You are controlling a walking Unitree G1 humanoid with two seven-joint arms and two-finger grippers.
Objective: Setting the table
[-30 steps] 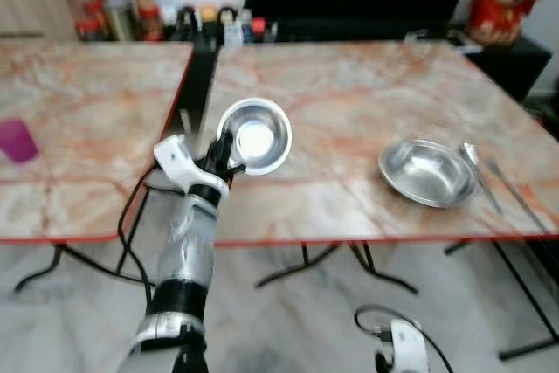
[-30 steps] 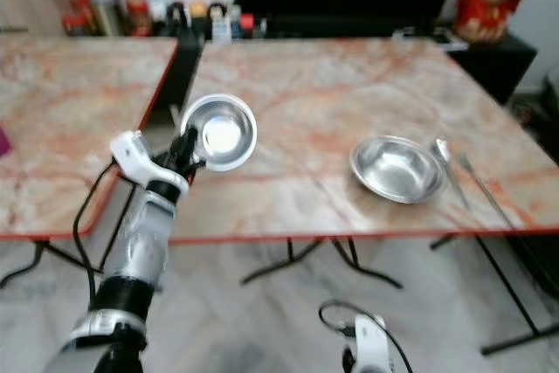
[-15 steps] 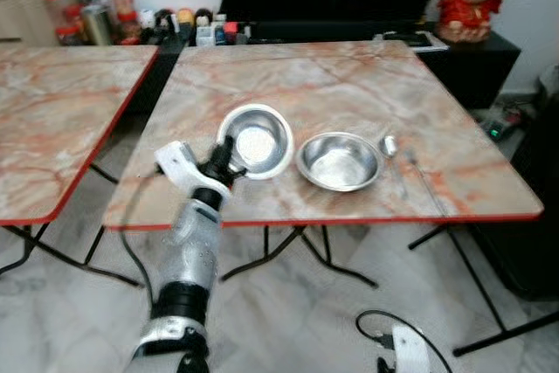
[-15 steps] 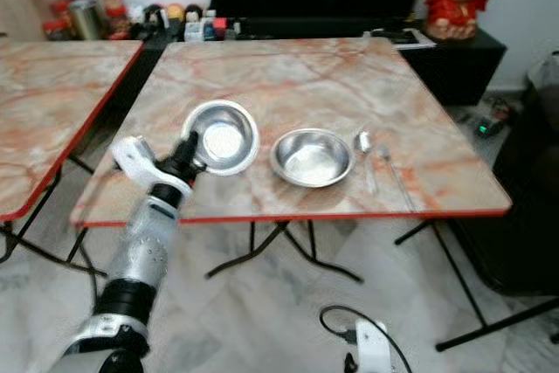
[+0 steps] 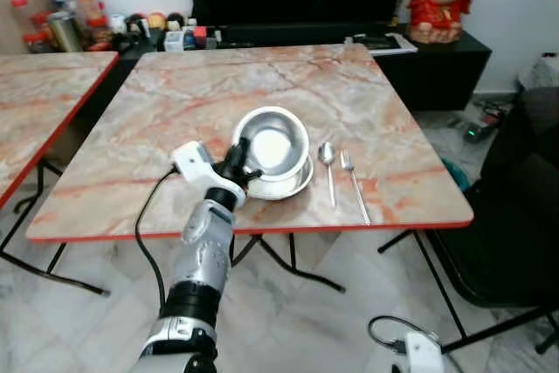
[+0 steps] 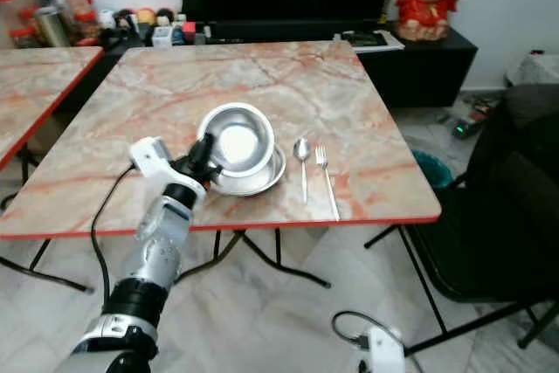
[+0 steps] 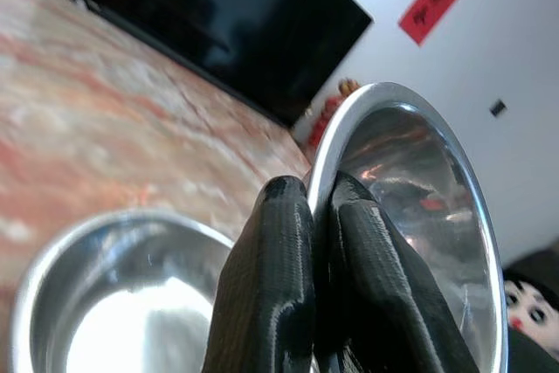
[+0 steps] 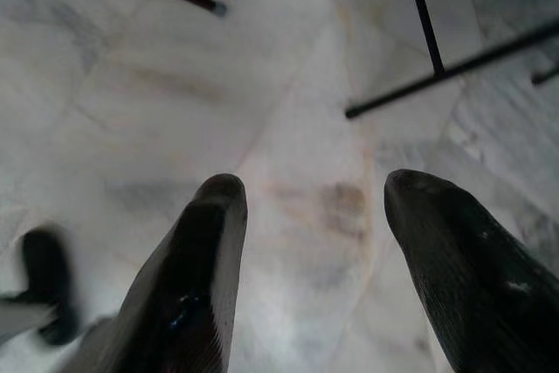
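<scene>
Now we see our left gripper (image 5: 238, 162) pinching the thin rim of a small steel bowl (image 5: 272, 141), one long black finger inside the lip and one outside, pressed tight on the metal. We hold the bowl tilted, its polished round hollow turned toward the head camera and catching a bright patch of light. It hangs just above a second, wider steel bowl (image 5: 293, 186) that sits on the table (image 5: 175, 111); from the left wrist view that lower bowl (image 7: 105, 303) shows as a shallow, shiny dish with a rolled edge, below and beside our ribbed fingers (image 7: 271, 294), while the held bowl's (image 7: 410, 216) curved wall mirrors the room.

Just right of the bowls lie a steel spoon (image 5: 327, 163) and a steel fork (image 5: 354, 183), side by side and roughly parallel, handles pointing toward the near edge. The tabletop is smooth, pinkish marble-patterned stone with rust-coloured veins and a thin red border, carried on thin black metal legs. A second table (image 5: 35, 102) of the same pattern stands to the left, apart from ours.

Our right gripper (image 8: 314, 216) hangs low over the pale, glossy marbled floor (image 8: 288, 85), its two blunt black fingers spread wide with nothing between them.
</scene>
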